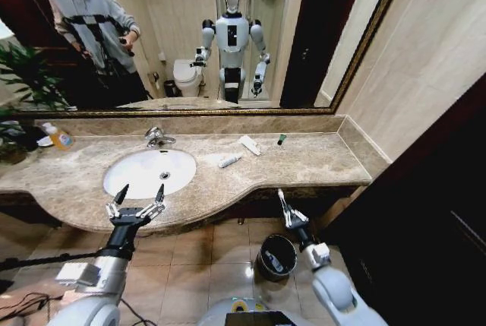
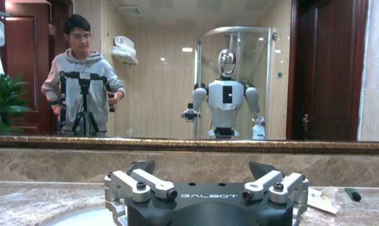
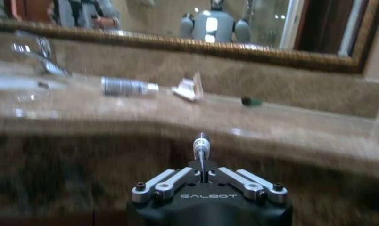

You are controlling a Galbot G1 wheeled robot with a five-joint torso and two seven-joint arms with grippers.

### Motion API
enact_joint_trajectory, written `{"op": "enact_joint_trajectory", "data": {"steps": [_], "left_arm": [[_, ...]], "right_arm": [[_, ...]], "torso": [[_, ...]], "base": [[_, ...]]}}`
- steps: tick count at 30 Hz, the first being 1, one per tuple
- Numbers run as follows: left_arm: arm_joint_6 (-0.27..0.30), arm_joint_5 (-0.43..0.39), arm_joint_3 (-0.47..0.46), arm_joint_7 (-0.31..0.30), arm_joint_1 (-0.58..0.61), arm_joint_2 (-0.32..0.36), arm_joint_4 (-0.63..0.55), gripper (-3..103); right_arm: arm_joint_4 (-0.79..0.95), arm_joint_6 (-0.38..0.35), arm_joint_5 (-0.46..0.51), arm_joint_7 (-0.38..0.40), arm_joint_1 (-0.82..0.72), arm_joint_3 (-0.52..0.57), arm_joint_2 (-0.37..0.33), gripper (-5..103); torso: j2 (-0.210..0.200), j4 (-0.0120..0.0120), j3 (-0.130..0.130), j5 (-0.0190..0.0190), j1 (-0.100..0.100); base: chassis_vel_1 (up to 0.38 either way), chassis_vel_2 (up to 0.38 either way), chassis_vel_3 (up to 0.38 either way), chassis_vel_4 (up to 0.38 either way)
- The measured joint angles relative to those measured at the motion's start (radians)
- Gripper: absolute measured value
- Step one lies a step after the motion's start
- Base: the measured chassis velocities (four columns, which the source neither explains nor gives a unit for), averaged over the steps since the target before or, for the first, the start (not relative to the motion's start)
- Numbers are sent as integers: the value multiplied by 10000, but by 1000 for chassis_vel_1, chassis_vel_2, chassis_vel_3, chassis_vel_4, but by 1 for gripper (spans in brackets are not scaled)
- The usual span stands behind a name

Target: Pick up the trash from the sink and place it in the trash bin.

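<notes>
Hovering low at the counter's front edge, right gripper (image 1: 282, 198) with jaws pressed together on a small, thin white piece with a dark end, tube (image 1: 230, 160), packet (image 1: 250, 144) and green-capped piece (image 1: 281, 139) lying up ahead and beyond the fingertips on the marble beside the sink (image 1: 121, 178), bin (image 1: 276, 256) down on the floor just below. Waiting at the basin's near rim, left gripper (image 1: 137, 203) spread wide and empty. Looking light and slick, probably rolling if nudged, so best pinched across the tube's mid-body; packet thin and flat, likely needing an edge grab.
</notes>
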Motion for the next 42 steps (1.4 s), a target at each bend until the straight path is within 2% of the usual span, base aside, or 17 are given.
{"op": "enact_joint_trajectory", "data": {"steps": [7, 8, 11, 14, 20, 24, 28, 37, 42], "left_arm": [[0, 0, 0, 0, 0, 0, 0, 100], [0, 0, 0, 0, 0, 0, 0, 100], [0, 0, 0, 0, 0, 0, 0, 100], [0, 0, 0, 0, 0, 0, 0, 100], [0, 0, 0, 0, 0, 0, 0, 100], [0, 0, 0, 0, 0, 0, -1, 100], [0, 0, 0, 0, 0, 0, 0, 100], [0, 0, 0, 0, 0, 0, 0, 100], [0, 0, 0, 0, 0, 0, 0, 100]], "right_arm": [[-1746, 560, -535, -71, -102, -138, 331, 1], [-2552, 635, -634, -177, 94, -236, 439, 1], [-3464, 415, -761, -513, 379, -366, 476, 1], [-4415, -414, -730, -1117, 847, -606, 500, 1], [-5488, -651, -1101, -1391, 1497, -718, 811, 1], [-6807, -910, -1820, -2129, 2295, -897, 1051, 1], [-7920, -912, -2309, -2398, 2939, -917, 1330, 1], [-10505, -740, -3114, -2424, 4731, -810, 2013, 1], [-11297, -722, -3464, -2297, 5243, -732, 2124, 1]], "torso": [[0, 0, 1, 3, 2], [0, 0, 1, 3, 2], [-1, 1, 1, 3, 2], [-2, 0, 1, 0, 1], [-2, 1, 2, 2, 2], [-2, 1, 2, 0, 2], [-2, 1, 2, 2, 2], [-2, 1, 2, 3, 2], [-2, 1, 2, 0, 2]], "base": [[0, 0, 0, 0], [0, 0, 0, 0], [0, 0, 0, 0], [0, 0, 0, 0], [0, 0, 0, 0], [0, 0, 0, 0], [0, 0, 0, 0], [0, 0, 0, 0], [0, 0, 0, 0]]}}
